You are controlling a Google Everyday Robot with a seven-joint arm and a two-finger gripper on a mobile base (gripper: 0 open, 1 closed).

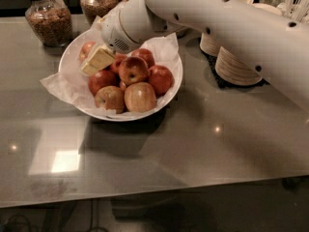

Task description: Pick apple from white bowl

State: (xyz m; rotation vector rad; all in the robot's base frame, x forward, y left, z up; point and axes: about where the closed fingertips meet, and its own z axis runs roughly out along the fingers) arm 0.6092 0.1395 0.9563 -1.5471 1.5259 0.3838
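The wide white bowl [174,83], lined with crinkled white paper, stands on the grey table and holds several apples. The orange-red apple [86,49] with a pale patch lies at the bowl's far left, partly hidden. My gripper [96,60], cream-coloured, is down inside the bowl's left side, touching or just beside that apple on its right. The white arm [217,23] reaches in from the upper right. An orange-red apple [133,69] tops the pile, with deep red ones [161,79] around it and two paler ones [140,96] at the front.
Two glass jars of grain [47,18] stand behind the bowl at the back left. Stacks of beige paper bowls [236,64] stand to the right, partly under the arm. The table's front edge [145,197] runs along the bottom.
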